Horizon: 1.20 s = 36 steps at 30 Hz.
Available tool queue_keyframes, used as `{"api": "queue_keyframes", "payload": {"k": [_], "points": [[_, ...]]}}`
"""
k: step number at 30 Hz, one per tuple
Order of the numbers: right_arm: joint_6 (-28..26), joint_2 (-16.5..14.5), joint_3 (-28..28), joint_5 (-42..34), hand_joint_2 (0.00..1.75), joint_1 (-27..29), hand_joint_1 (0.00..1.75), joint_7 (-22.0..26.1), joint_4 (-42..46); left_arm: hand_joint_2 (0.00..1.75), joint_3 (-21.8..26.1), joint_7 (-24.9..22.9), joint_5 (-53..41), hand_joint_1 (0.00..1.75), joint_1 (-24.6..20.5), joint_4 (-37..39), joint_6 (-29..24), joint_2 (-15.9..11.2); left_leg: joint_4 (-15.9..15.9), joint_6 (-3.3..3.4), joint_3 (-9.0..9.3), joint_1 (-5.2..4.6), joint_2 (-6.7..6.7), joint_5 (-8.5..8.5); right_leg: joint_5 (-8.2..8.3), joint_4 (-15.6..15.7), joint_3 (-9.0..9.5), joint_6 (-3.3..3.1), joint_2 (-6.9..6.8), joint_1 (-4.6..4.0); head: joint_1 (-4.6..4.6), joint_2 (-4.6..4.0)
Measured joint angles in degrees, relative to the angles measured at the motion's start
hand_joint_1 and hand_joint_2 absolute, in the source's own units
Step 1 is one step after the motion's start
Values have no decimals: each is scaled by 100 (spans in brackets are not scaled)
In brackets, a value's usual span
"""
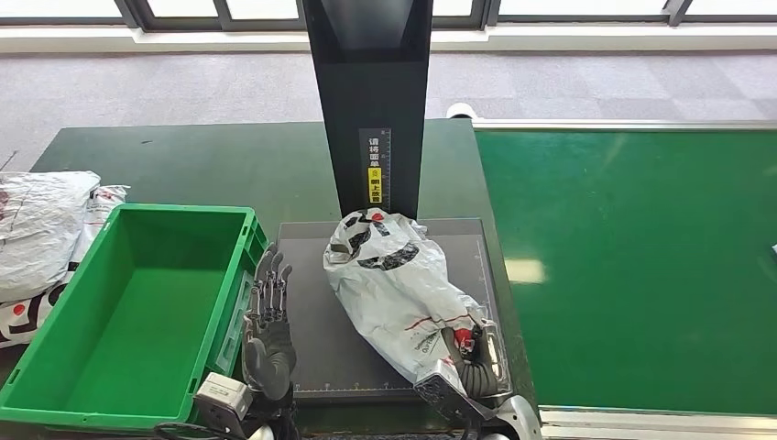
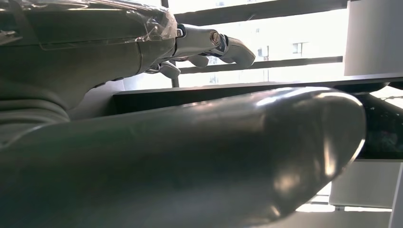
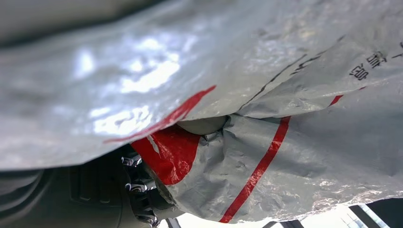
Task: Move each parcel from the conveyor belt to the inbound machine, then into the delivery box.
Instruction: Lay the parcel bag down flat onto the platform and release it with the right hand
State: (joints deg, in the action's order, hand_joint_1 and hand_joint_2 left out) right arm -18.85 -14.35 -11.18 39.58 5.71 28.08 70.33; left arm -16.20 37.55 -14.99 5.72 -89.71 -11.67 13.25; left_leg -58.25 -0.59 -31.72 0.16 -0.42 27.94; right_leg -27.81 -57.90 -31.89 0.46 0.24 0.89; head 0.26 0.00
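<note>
A white plastic parcel (image 1: 396, 284) with black and red print lies in the centre of the frame on the dark scanning platform (image 1: 311, 339) of the inbound machine (image 1: 371, 101). The right hand (image 1: 467, 353), at the lower centre right, grips the parcel's near end; its wrist view shows crinkled plastic against dark fingers (image 3: 138, 194). The left hand (image 1: 267, 321) hangs open, fingers apart, between the platform and the green delivery box (image 1: 55, 367) at lower left. More parcels (image 1: 41, 229) lie at the left edge. The green conveyor belt (image 1: 641, 266) spans the right.
</note>
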Motion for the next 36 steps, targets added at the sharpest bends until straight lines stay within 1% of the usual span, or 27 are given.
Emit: {"api": "queue_keyframes", "payload": {"k": [11, 12, 15, 16, 20, 25, 30, 34, 36], "points": [[19, 60, -90, -20, 175, -74, 173, 16, -196, 0, 0, 0, 8, 0, -10, 27, -1, 1, 0, 0, -1, 0, 0, 0, 0, 0, -2, 0, 0, -1, 0, 0], [24, 62, -91, -27, 175, -75, 137, 21, -206, 0, 0, 0, 9, 0, -10, 27, -3, 2, 0, 0, -1, 0, 1, 0, 0, 0, -2, 0, 0, -1, 0, 0], [59, 74, -106, -66, 175, -73, 8, 63, -222, 0, 0, 0, 48, 0, -14, 38, -38, 0, 0, 0, 0, 0, 1, 0, 0, 0, -3, 0, 0, -1, 0, 0], [67, 81, -119, -76, 175, -69, 0, 76, -222, 0, 0, 0, 74, 0, -17, 47, -62, -1, 0, 0, 0, 0, 1, 0, 0, 0, -3, 0, 0, 0, 0, 0], [92, 115, -206, -79, 175, 2, 0, 61, -141, 0, 0, 0, 176, 0, -25, 73, -156, -1, 0, 0, -1, 0, 1, 0, 0, 0, -4, 0, 0, 0, 0, 0], [221, 184, -246, -249, 175, 221, 0, 54, 299, 0, 0, 0, 232, 0, -28, 75, -275, -2, 0, 0, -3, 0, 0, 1, 0, 0, -5, 0, 0, 0, 0, 0], [442, 291, -190, -519, 175, 492, 0, 207, 959, 0, 2, 0, 225, 0, -26, 1, -966, 5, 0, -1, -7, 0, 1, 2, 0, 0, -7, 0, 0, 0, 0, 0], [680, 310, -99, -668, 175, 491, 0, 416, 1222, 0, 58, 0, 275, 0, -24, -102, -1540, 38, 0, -1, -6, 0, 2, 1, 0, 0, -7, -1, 0, 0, 0, 0], [729, 310, -52, -731, 175, 452, 0, 499, 1275, 0, 96, 0, 326, 0, -20, -122, -1715, 57, 0, -1, -6, 0, 2, 0, 2, 0, -7, -2, 0, 0, 0, 0]]}}
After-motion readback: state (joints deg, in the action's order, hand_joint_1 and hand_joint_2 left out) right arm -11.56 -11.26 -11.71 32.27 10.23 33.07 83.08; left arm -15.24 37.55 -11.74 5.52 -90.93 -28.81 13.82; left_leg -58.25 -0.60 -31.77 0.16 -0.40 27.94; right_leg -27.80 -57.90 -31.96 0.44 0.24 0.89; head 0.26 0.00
